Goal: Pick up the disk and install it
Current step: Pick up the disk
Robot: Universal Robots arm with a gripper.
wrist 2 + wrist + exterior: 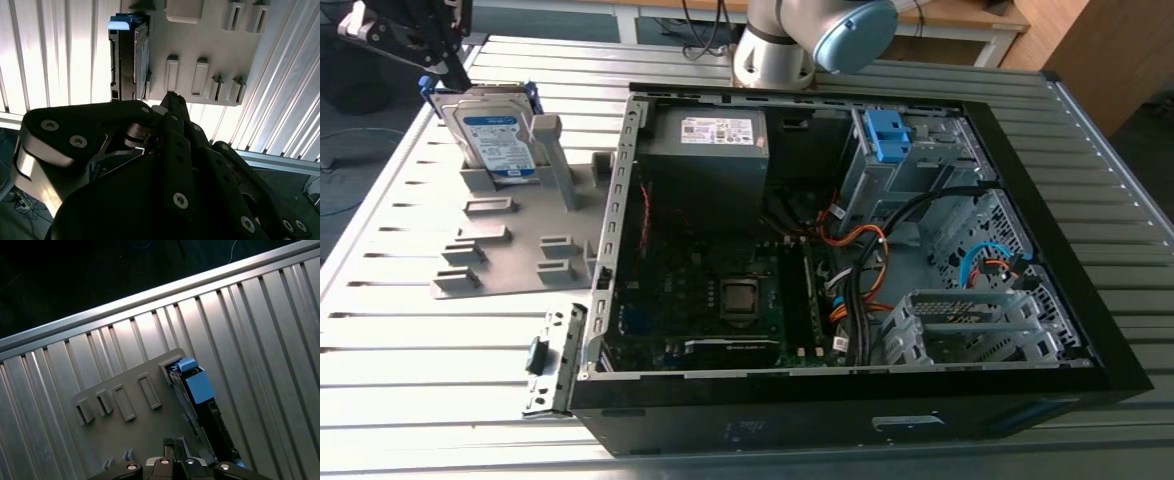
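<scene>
The disk [498, 140], silver with a blue-and-white label and a blue frame, stands on edge in a grey rack [507, 255] at the far end of the exterior view's left. It is well apart from the open computer case [787, 410]. My gripper [455, 78] hovers just above its top edge, fingers pressed together, holding nothing. As I judge it, if I came down closed like this, I could strike the disk's edge and tip it from the rack.
</scene>
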